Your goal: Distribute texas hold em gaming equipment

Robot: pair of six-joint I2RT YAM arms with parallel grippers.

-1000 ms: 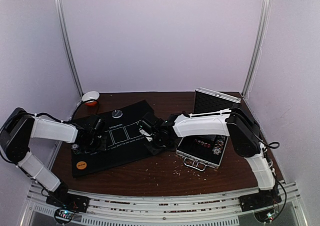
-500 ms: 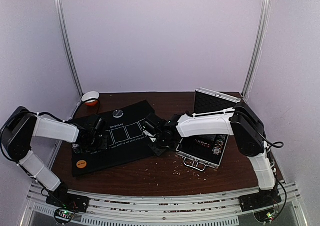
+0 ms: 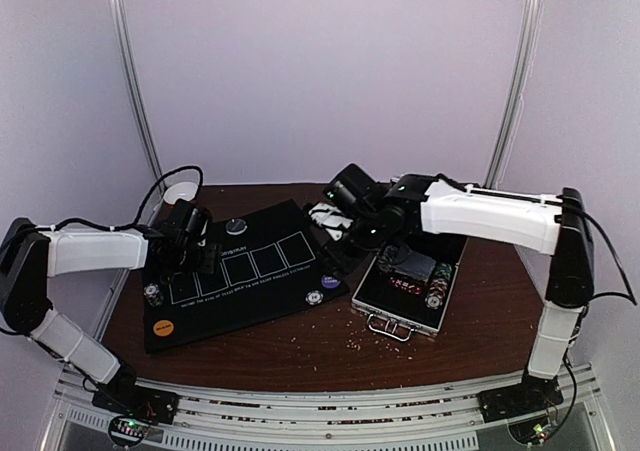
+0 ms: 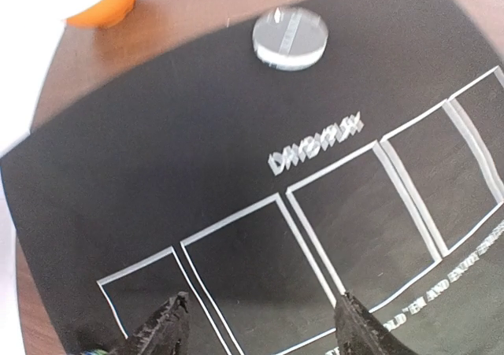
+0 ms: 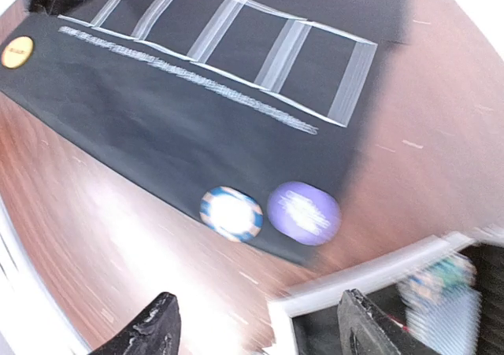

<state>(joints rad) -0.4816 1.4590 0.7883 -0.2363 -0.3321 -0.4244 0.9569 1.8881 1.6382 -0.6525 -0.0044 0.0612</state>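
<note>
On the black mat point(image 3: 250, 291) lie a grey disc point(image 3: 234, 227), an orange disc point(image 3: 160, 325), a chip stack point(image 3: 152, 294) at the left edge, and a striped chip point(image 3: 314, 298) beside a purple disc point(image 3: 330, 282) at the near right corner. My left gripper point(image 3: 198, 259) hovers open and empty over the mat's printed boxes point(image 4: 236, 284), with the grey disc point(image 4: 290, 38) ahead of it. My right gripper point(image 3: 335, 223) is raised above the mat's right edge, open and empty. Below it lie the striped chip point(image 5: 231, 213) and the purple disc point(image 5: 304, 212).
The open silver case point(image 3: 385, 316) sits right of the mat with chip stacks point(image 3: 437, 289) inside; its corner point(image 5: 354, 284) shows under the right gripper. An orange-and-white bowl point(image 3: 180, 195) stands at the back left, also in the left wrist view point(image 4: 98, 1). Crumbs dot the wooden table point(image 3: 330, 346).
My right arm has risen and pulled back from the mat's near right corner with its jaws widening, uncovering the striped chip and purple disc. My left gripper lifted away from the chip stack.
</note>
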